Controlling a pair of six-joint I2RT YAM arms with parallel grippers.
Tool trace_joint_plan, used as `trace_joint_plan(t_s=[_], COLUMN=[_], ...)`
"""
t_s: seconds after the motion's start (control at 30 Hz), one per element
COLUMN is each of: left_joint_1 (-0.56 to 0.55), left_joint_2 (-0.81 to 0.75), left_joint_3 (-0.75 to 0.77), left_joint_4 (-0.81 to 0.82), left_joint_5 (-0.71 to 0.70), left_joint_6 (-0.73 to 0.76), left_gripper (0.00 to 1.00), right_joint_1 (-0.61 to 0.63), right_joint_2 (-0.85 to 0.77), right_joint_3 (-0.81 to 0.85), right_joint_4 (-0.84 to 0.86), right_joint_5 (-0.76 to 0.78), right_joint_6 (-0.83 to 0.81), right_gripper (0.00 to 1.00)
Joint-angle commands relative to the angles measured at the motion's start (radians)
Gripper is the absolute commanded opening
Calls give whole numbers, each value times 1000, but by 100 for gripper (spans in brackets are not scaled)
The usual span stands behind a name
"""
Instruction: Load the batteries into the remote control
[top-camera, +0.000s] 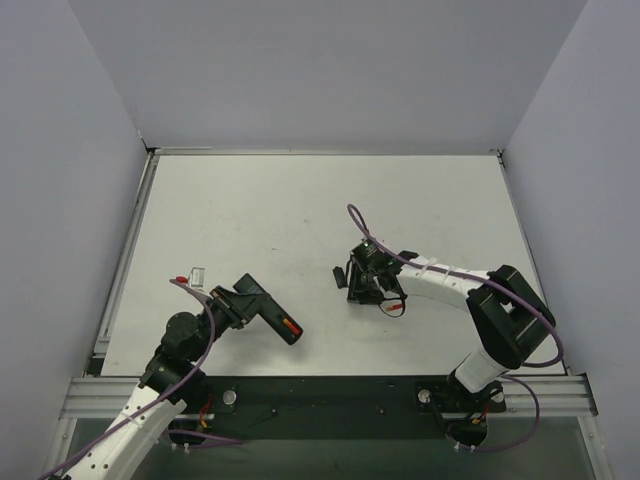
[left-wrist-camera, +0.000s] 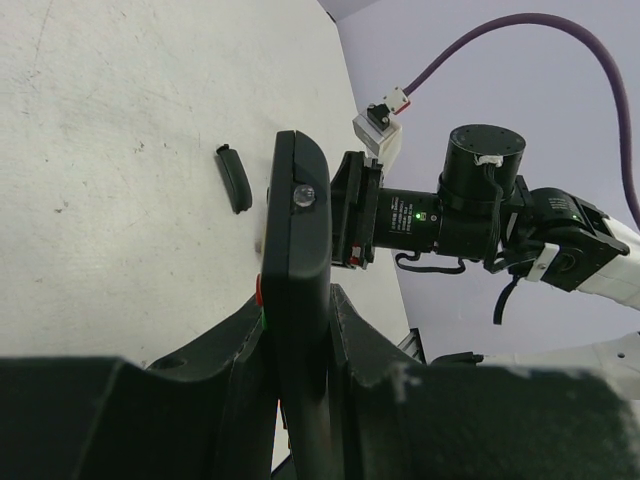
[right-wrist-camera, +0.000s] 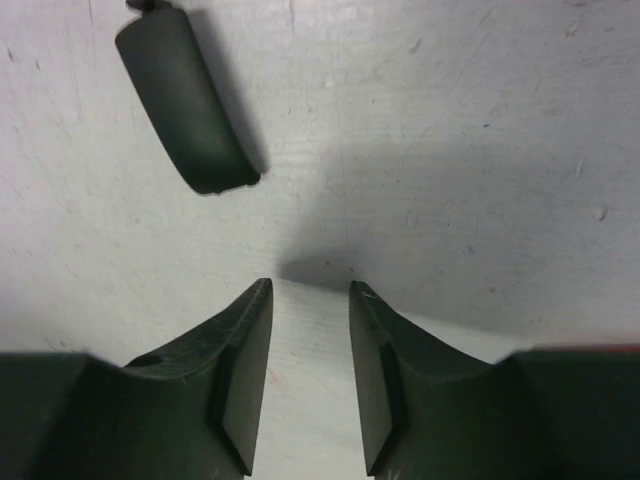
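Observation:
My left gripper (top-camera: 252, 303) (left-wrist-camera: 298, 300) is shut on the remote control (top-camera: 272, 313), a slim black bar held on its edge. In the left wrist view the remote (left-wrist-camera: 300, 230) points away towards the right arm, with red and green buttons showing by my fingers. My right gripper (top-camera: 360, 285) (right-wrist-camera: 310, 290) is open and empty, just above the table. A tiny red peg-like thing (top-camera: 181, 279), the cable plug on my left wrist camera, shows at the table's left. I cannot clearly make out the batteries.
The small black flat cover (top-camera: 340, 276) (right-wrist-camera: 185, 110) (left-wrist-camera: 235, 178) lies on the table just left of my right gripper. The small pale object (top-camera: 197, 273) beside the red plug is my left wrist camera. A red bit (top-camera: 393, 307) shows under the right wrist. Walls enclose the table.

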Motion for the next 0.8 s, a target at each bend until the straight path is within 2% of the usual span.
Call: trace_joint_plan(t_s=[0.0, 0.07, 0.1, 0.17, 0.2, 0.27, 0.33, 0.37, 0.47, 0.6, 0.7, 0.77], left_joint_1=[6, 6, 6, 6, 6, 6, 6, 6, 6, 7, 7, 6], left_joint_2=[-9, -6, -6, -4, -6, -4, -3, -3, 0, 8, 14, 14], left_joint_3=[27, 30, 32, 32, 30, 29, 27, 27, 26, 39, 55, 59], left_joint_4=[30, 32, 32, 33, 36, 44, 47, 52, 61, 66, 46, 41], left_joint_5=[-4, -2, -2, -1, -1, 2, 7, 10, 16, 31, 42, 45], left_joint_6=[-4, 0, 3, 7, 7, 10, 11, 13, 19, 33, 54, 60], left_gripper=[0, 0, 0, 0, 0, 0, 0, 0, 0, 0, 0, 0], right_joint_1=[25, 11, -1, -40, -49, -55, -52, -37, 11, 18, 23, 25], right_joint_2=[-69, -121, -134, -143, -140, -123, -109, -108, -111, -75, -68, -57], right_joint_3=[53, 92, 106, 166, 183, 212, 220, 214, 147, 111, 99, 85], right_joint_4=[-178, -259, -295, -419, -459, -566, -614, -643, -618, -596, -588, -575], right_joint_5=[63, 63, 58, 26, 30, 117, 136, 152, 179, 132, 77, 75], right_joint_6=[-126, -217, -330, -448, -579, -689, -866, -910, -1077, -1159, -1210, -1233], right_gripper=[36, 40, 42, 45, 46, 48, 53, 59, 68, 66, 58, 55])
